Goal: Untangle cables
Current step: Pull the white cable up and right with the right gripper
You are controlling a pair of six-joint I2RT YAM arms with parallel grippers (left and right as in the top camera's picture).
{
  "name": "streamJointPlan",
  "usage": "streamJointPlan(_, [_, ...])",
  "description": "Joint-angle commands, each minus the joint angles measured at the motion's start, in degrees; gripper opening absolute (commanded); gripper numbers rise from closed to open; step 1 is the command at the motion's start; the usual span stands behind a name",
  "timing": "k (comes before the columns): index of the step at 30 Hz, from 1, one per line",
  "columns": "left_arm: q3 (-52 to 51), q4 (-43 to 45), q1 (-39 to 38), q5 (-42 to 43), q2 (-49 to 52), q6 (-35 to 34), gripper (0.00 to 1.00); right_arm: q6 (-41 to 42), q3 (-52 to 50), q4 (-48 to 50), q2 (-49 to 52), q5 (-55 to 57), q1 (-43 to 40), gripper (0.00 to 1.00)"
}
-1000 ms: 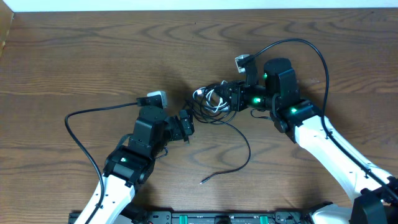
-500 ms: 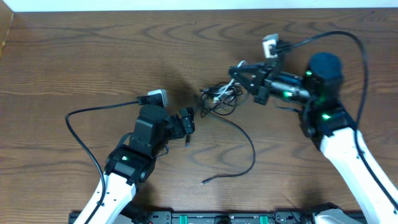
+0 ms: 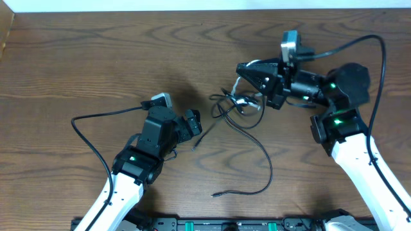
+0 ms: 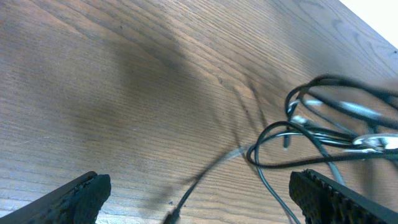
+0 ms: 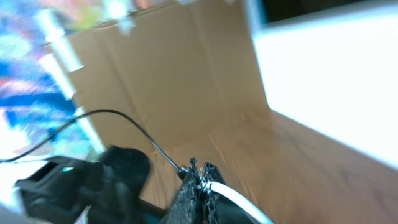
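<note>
Cables (image 3: 239,108) knotted mid-frame; right hand (image 3: 244,69) pinched shut on white strand (image 3: 236,83), apparently raised so loops hang loose; left hand (image 3: 192,123) gaping, empty.

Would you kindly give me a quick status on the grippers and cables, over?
Left gripper open, empty. Right gripper shut on thin white cable; thin black cables tangled beside it, one black strand trailing loose. No obstruction seen.

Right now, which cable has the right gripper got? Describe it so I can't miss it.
On the wooden table, look at the tangle of cables just right of centre. At its upper edge the right gripper is shut on the white cable. It is the only light one; the rest are black.
</note>
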Motion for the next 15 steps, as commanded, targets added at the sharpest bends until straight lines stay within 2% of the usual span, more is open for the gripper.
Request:
streamJointPlan(1, [0.98,0.09,0.35,-0.13,0.09,-0.72,0.98,0.68,0.74,-1.7,-0.48,0.52,1.05,0.01])
streamJointPlan(4, [0.98,0.09,0.35,-0.13,0.09,-0.72,0.98,1.55,0.72,-17.86,-0.22,15.91,2.34,0.01])
streamJointPlan(6, [0.98,0.09,0.35,-0.13,0.09,-0.72,0.98,8.5,0.72,-30.1,0.35,33.59,3.63,0.01])
streamJointPlan(8, [0.98,0.09,0.35,-0.13,0.09,-0.72,0.98,18.05,0.72,-38.18,1.2,45.16,4.59,0.01])
streamJointPlan(9, [0.98,0.09,0.35,-0.13,0.09,-0.72,0.98,20.48,0.72,-40.11,1.81,47.67,4.96,0.01])
streamJointPlan(15, [0.98,0.48,0.35,1.81,0.09,-0.76,0.98,9.99,0.72,-33.77,4.98,41.13,6.54,0.01])
